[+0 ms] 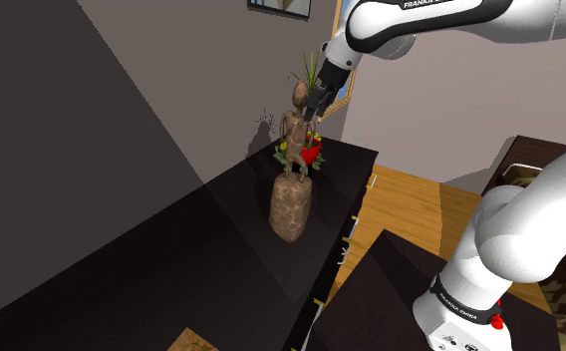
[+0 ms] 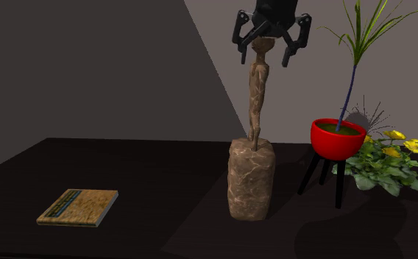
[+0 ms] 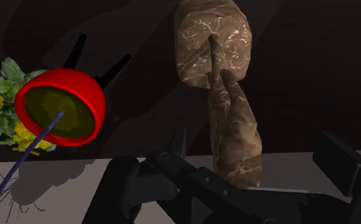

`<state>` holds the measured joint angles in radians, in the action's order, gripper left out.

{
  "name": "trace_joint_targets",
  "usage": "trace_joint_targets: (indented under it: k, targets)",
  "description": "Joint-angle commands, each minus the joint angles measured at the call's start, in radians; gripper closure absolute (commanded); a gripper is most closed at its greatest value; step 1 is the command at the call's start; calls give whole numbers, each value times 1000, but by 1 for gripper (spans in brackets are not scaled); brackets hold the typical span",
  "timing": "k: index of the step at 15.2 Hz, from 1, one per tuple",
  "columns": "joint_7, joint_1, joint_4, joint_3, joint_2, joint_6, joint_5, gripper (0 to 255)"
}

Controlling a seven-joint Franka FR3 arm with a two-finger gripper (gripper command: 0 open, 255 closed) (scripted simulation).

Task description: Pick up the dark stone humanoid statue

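Nearest, a book (image 2: 78, 207) is laid flat on the table (image 2: 163, 184). Behind it, the statue (image 2: 257, 88): slim brown figure, bulky rock base; judged heavy, rigid, bottom-weighted. The hand (image 2: 265, 59) is spread wide astride the head, seemingly untouching; a torso grip is advised.

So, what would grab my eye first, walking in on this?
The thin brown stone-like statue, upright on its rocky base in the middle of the dark table, with the black tool open on either side of its head. Next, to its right in the second exterior view, the bright red pot on black legs, with yellow flowers beside it.
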<state>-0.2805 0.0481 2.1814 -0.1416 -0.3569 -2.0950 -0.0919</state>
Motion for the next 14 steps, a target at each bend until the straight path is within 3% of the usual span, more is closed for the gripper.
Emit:
trace_joint_targets:
  k: [1, 6, 7, 14]
  targets:
    - [-5, 0, 19, -2, 5, -27, -2, 0]
    - [-12, 1, 62, -3, 11, -75, -6, 0]
    - [-10, 2, 60, -2, 12, -75, -6, 255]
    - [-10, 2, 59, -2, 13, -75, -6, 255]
